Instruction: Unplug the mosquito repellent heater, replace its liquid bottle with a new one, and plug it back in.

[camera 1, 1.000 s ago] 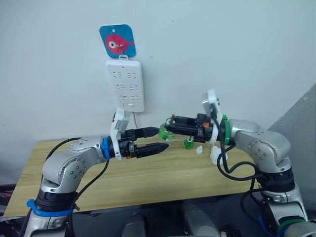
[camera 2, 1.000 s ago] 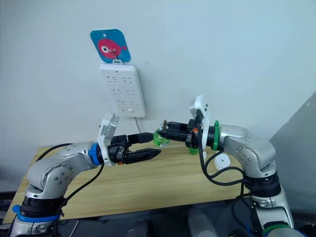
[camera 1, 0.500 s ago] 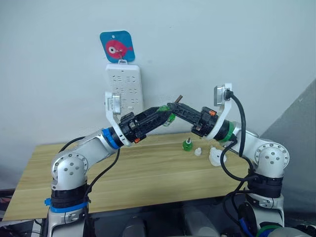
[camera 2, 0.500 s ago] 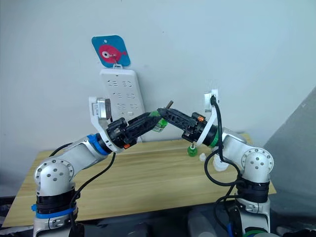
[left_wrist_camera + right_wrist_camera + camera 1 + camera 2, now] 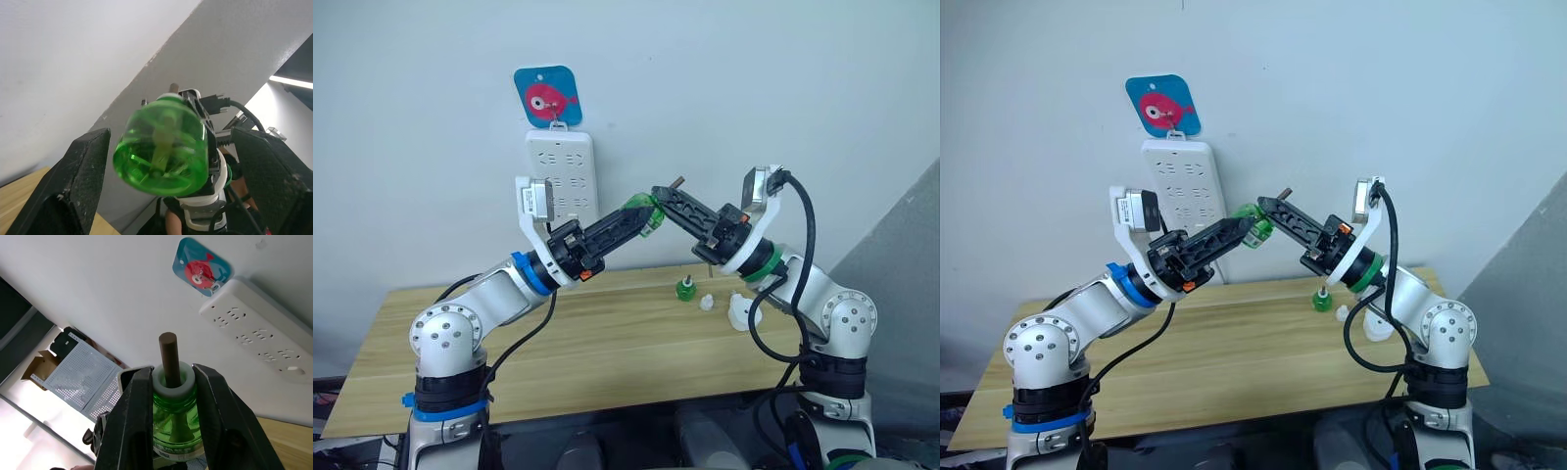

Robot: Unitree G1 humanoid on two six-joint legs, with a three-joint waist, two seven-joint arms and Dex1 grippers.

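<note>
**Operator:** What's different from a second ago?

**Spotter:** Start nearest you. On the wooden table (image 5: 558, 352) nothing has moved. The mosquito repellent heater (image 5: 741, 309) lies unplugged by the right edge. Just beside it are a small white cap (image 5: 706, 301) and a small green piece (image 5: 684, 288). I can't tell whether that piece is the old bottle.

**Operator:** And the arms?

**Spotter:** You've lifted both a little higher, and they now meet in mid-air above the far edge. Your right gripper (image 5: 172, 374) is clamped on the neck of the green bottle (image 5: 161, 152), on the white collar just under the brown wick. A second ago your left gripper (image 5: 634, 217) hung lower, short of the bottle. Now its two fingers stand wide apart on either side of the bottle's base, not touching it.

**Operator:** So what does that mean?

**Spotter:** I read it as a handover about to happen, or a regrip. With the cap off and the wick bare, this is likely the new one, ready to go in. But the heater is down on the table, well apart from both grippers. The bottle is only changing grips, and nothing has been screwed in.

**Operator:** And behind?

**Spotter:** The power strip (image 5: 562, 176) hangs on the wall under the fish sticker (image 5: 548, 96). Its sockets are all free, so plugging back in is still to come.
</note>
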